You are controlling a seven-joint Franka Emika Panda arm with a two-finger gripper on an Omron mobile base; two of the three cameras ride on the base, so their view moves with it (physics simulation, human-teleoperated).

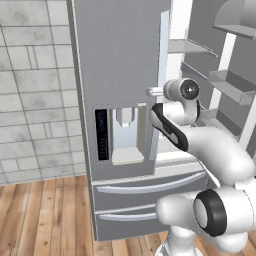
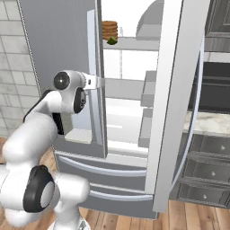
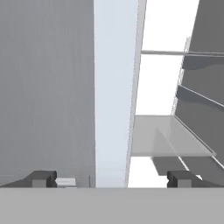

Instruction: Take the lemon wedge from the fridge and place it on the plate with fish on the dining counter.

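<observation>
The lemon wedge [image 2: 111, 41] lies on an upper shelf [image 2: 134, 43] of the fridge [image 2: 58, 40], at the top centre of the right base view, beside a stack of brown discs [image 2: 109, 29]. The gripper [image 3: 111, 178], its tips standing apart and empty, sits lower, at the closed door's edge [image 3: 114, 87], which partly blocks a straight reach.

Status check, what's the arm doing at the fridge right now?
Gripper open, empty, tips straddling the closed left door's edge. Lemon wedge on the top fridge shelf, beside the brown disc stack. Right door open; left door edge in the way.
</observation>
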